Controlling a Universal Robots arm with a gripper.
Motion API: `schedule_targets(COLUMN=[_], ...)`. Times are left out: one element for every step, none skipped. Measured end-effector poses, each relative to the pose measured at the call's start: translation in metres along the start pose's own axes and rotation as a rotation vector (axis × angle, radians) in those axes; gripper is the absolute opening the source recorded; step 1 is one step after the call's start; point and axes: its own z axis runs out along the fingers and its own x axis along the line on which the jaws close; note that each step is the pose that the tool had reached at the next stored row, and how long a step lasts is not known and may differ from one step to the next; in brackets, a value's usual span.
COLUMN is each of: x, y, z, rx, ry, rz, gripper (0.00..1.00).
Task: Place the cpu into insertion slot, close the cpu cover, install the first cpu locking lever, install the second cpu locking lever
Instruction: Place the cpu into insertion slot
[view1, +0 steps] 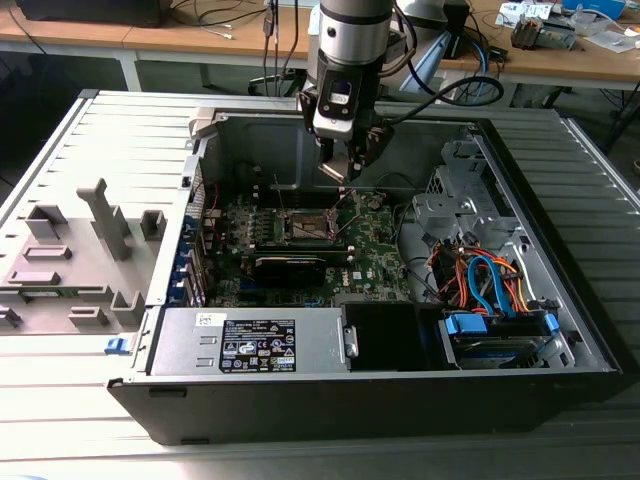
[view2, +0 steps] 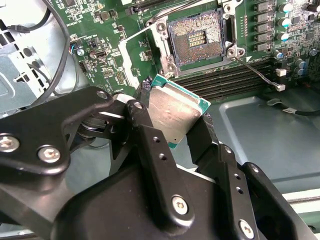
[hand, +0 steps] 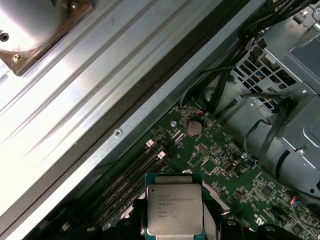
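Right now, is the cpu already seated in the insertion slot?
No: in the second wrist view the gripper holds the cpu between its fingers, apart from the insertion slot, whose contact field lies bare.

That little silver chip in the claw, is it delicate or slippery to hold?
The cpu looks stiff and flat, so it probably won't bend. Its smooth metal top may be slippery; the gripper pinches its edges. It is likely light, but the insertion slot shows fine contacts, suggesting fragility.
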Motion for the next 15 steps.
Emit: schedule_targets(x=[0.0000, 0.0000, 0.0000, 0.0000, 0.0000, 0.0000, 0.0000, 0.0000, 0.0000, 0.0000, 0.0000, 0.0000, 0.0000, -0.0001, -0.0001], y=[0.0000, 0.0000, 0.0000, 0.0000, 0.0000, 0.0000, 0.0000, 0.0000, 0.0000, -0.0001, -0.0001, -0.0002, -0.0002, -0.0002, -0.0002], z=[0.0001, 0.0001, 0.0002, 0.0003, 0.0003, 0.0005, 0.0006, 0.0007, 0.0007, 0.0014, 0.0021, 0.0028, 0.0030, 0.0030, 0.0031], rx=[0.0000, -0.0001, -0.0001, -0.0001, 0.0000, -0.0001, -0.0001, -0.0001, -0.0001, -0.0003, -0.0003, -0.0005, -0.0005, -0.0005, -0.0006], ry=[-0.0001, -0.0001, -0.0001, -0.0002, -0.0003, -0.0003, -0.0004, -0.0004, -0.0005, -0.0009, -0.0013, -0.0018, -0.0019, -0.0020, -0.0020], rz=[0.001, 0.001, 0.002, 0.003, 0.003, 0.005, 0.006, 0.007, 0.007, 0.013, 0.019, 0.026, 0.028, 0.028, 0.029], gripper=[0.55, 0.55, 0.55, 0.55, 0.55, 0.55, 0.55, 0.55, 0.55, 0.55, 0.55, 0.55, 0.55, 0.55, 0.55])
